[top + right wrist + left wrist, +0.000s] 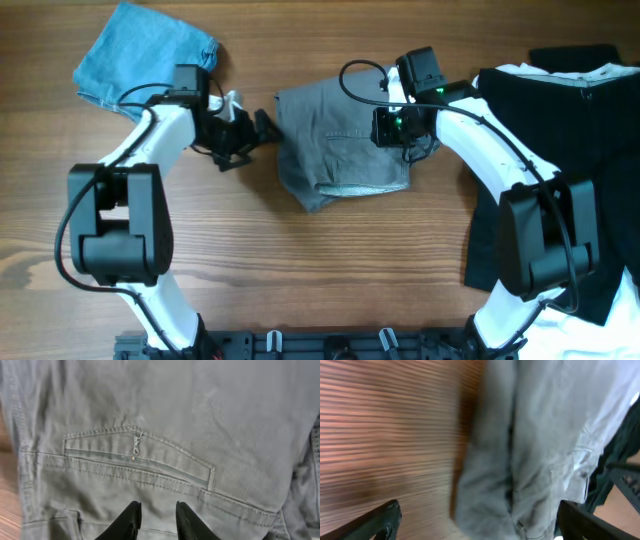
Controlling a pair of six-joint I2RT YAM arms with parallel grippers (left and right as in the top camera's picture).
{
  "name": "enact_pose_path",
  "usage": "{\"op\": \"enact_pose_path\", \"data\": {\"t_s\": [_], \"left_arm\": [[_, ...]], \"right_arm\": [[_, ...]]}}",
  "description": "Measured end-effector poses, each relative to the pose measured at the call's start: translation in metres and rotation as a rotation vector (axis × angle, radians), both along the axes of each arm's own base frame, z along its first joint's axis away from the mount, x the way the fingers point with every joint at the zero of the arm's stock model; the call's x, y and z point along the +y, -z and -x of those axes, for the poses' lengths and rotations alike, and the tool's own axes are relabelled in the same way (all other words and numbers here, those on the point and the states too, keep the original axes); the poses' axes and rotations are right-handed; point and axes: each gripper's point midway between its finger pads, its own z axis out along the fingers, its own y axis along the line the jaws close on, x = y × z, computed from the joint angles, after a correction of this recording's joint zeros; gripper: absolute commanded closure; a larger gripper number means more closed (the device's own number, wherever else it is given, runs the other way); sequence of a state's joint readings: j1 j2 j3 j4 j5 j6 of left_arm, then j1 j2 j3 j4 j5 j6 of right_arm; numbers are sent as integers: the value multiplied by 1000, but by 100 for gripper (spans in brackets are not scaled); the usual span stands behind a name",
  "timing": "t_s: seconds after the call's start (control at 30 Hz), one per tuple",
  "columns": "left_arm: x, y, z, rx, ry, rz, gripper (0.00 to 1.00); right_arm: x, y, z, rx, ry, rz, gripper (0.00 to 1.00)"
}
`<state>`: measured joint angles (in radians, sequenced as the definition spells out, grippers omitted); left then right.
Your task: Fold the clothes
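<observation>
The grey shorts (340,145) lie folded at the table's middle, back pocket and zip pull (136,445) facing up. My left gripper (250,140) is at their left edge, open wide. In the left wrist view its fingers (382,522) flank the blurred grey cloth (520,460) without touching it. My right gripper (392,130) hovers over the shorts' right side. Its fingertips (127,520) stand a narrow gap apart above the flat fabric below the pocket (140,460), with nothing pinched. A light-blue garment (145,55) lies at the back left. Black garments (560,150) lie at the right.
Bare wooden table (330,270) stretches in front of the shorts and between the arms. White cloth (610,72) peeks out at the back right by the black pile. The arms' bases stand at the near edge.
</observation>
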<state>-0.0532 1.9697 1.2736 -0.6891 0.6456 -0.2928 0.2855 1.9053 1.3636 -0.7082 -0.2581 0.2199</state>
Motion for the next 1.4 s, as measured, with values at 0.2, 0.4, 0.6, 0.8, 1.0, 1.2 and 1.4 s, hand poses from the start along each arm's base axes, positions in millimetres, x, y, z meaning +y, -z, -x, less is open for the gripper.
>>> {"op": "enact_pose_path", "data": {"t_s": [0.2, 0.4, 0.6, 0.8, 1.0, 1.2, 1.4], "left_arm": [[-46, 13, 1, 2, 97, 96, 0], [-108, 12, -12, -66, 192, 249, 6], [-161, 30, -10, -99, 226, 229, 90], [-158, 42, 5, -45, 249, 184, 96], [-39, 5, -34, 44, 23, 54, 96], [113, -183, -187, -755, -272, -17, 96], [249, -135, -194, -697, -542, -211, 0]], "right_arm": [[-9, 57, 11, 146, 44, 66, 95], [-10, 58, 12, 177, 108, 66, 96], [-11, 58, 13, 187, 117, 68, 96], [-21, 51, 42, 296, 130, 108, 96], [-42, -67, 25, -8, 180, 17, 96], [-38, -93, 18, -84, 219, -39, 96], [-37, -93, 18, -85, 217, -42, 96]]}}
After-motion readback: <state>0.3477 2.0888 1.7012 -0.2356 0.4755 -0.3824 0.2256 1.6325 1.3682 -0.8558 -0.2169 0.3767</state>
